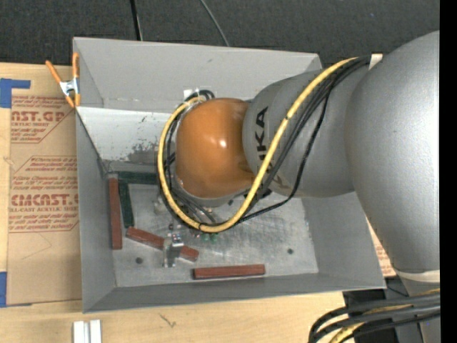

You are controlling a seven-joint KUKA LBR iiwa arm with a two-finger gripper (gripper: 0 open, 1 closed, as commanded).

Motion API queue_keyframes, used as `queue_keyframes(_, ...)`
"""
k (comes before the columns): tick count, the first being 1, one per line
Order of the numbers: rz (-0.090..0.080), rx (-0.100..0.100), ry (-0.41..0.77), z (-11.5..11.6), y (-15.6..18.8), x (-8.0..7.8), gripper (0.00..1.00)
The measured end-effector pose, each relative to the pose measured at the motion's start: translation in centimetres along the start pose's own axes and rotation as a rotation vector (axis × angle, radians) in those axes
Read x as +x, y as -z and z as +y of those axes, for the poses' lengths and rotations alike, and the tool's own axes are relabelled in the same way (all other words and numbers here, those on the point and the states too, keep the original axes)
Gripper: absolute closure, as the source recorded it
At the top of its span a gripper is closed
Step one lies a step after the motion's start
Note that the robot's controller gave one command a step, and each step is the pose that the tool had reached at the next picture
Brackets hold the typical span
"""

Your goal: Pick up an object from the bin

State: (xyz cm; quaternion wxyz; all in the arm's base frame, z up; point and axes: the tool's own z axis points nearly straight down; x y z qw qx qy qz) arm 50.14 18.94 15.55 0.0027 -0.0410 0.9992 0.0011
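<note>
Gripper (173, 250) hangs low over the left part of the grey metal bin (93, 145), and we cannot tell whether it is wide or narrow. We see it right over a slanted reddish-brown flat stick (145, 238). Another reddish-brown flat bar (228, 270) lies near it by the bin's near wall. A third reddish-brown bar (114, 213) and a dark green bar (126, 202) lie side by side along the left wall.

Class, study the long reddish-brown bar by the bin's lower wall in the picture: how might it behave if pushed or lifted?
The reddish-brown bar looks straight and square-edged, so probably stiff, sliding rather than rolling. Lying flat on the bin floor, it seems unlikely to tip. Being long, it may swing if gripped near one end.
</note>
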Motion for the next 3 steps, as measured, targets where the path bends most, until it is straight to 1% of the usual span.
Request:
queue_keyframes(1, -0.004, -0.003, 0.035, -1.7, -8.0, 0.5, 1.0)
queue_keyframes(2, -0.004, -0.003, 0.035, -1.7, -8.0, 0.5, 1.0)
queue_keyframes(3, -0.005, -0.001, 0.105, -0.7, 10.6, 0.5, 1.0)
